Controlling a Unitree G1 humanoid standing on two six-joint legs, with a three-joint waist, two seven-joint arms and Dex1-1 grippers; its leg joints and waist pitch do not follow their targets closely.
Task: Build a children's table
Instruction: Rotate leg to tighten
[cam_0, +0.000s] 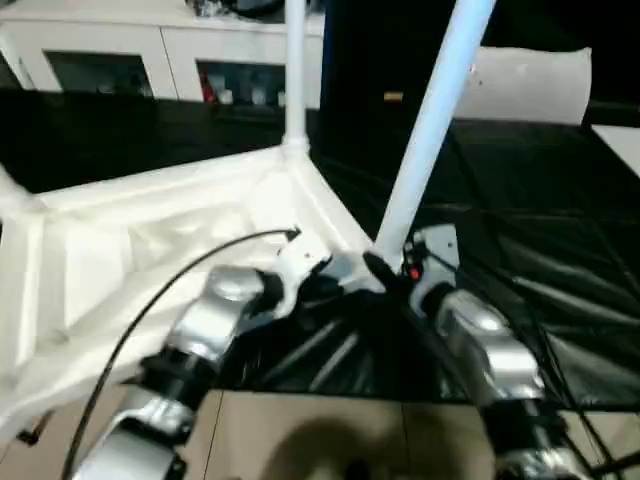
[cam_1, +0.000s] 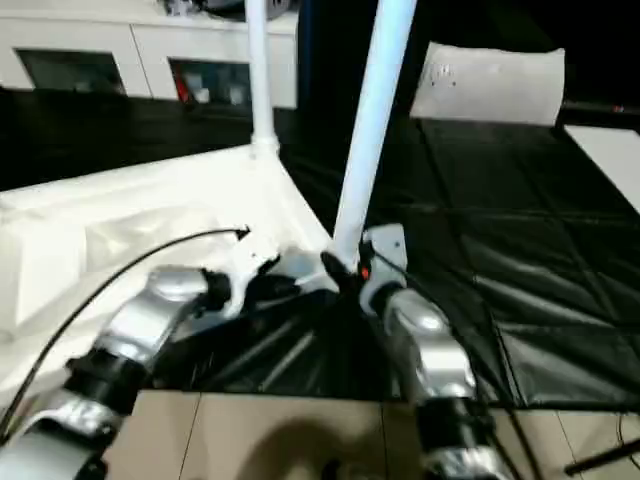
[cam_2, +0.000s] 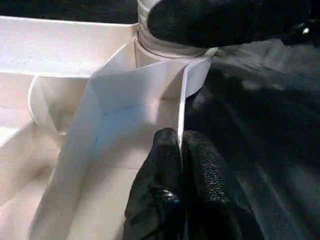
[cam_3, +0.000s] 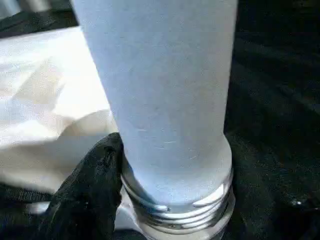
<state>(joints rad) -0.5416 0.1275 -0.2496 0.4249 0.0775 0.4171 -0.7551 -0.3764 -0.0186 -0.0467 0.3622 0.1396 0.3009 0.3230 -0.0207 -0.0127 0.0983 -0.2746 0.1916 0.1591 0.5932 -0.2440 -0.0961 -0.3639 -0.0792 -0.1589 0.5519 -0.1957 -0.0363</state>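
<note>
On a black-covered table, the upturned table top (cam_0: 150, 250) lies. Left gripper (cam_2: 179, 150) pinches its rim; right gripper (cam_0: 385, 272) clamps the leg (cam_0: 430, 130) at the near corner socket (cam_3: 185, 210): keep the leg straight while twisting.

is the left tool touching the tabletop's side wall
Touching: the left wrist view shows the left tool with its fingers pinching the tabletop's thin side wall.

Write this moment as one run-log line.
left gripper: shut on tabletop rim | right gripper: at leg base, threads showing at corner socket | far leg: upright in socket
</note>
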